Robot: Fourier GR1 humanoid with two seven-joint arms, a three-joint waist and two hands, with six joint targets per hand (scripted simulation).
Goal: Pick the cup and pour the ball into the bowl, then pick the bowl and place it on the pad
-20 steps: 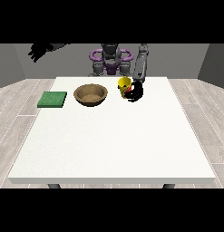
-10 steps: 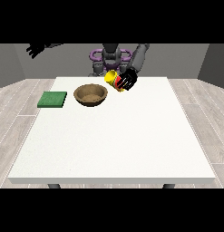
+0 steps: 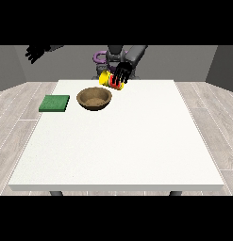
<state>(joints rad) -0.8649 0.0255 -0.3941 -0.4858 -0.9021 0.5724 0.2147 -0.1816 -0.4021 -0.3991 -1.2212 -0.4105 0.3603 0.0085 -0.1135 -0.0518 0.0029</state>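
Note:
A yellow cup (image 3: 107, 80) with a red part showing hangs tilted above the table, just right of and behind the brown bowl (image 3: 94, 98). The hand at the view's right (image 3: 121, 73) is shut on the cup, its black fingers curled over it. The ball is not visible to me. The bowl rests on the white table (image 3: 127, 136) near its far edge. A green pad (image 3: 54, 103) lies flat to the left of the bowl. The hand at the view's left (image 3: 37, 52) is raised high off the table at the far left, fingers spread.
The table's wide front and right parts hold nothing else. Grey floor boards surround the table. The robot's body (image 3: 118, 56) stands behind the far edge.
The cup was lifted off the table, carried left toward the bowl and tipped over. The raised hand at the view's left has barely moved.

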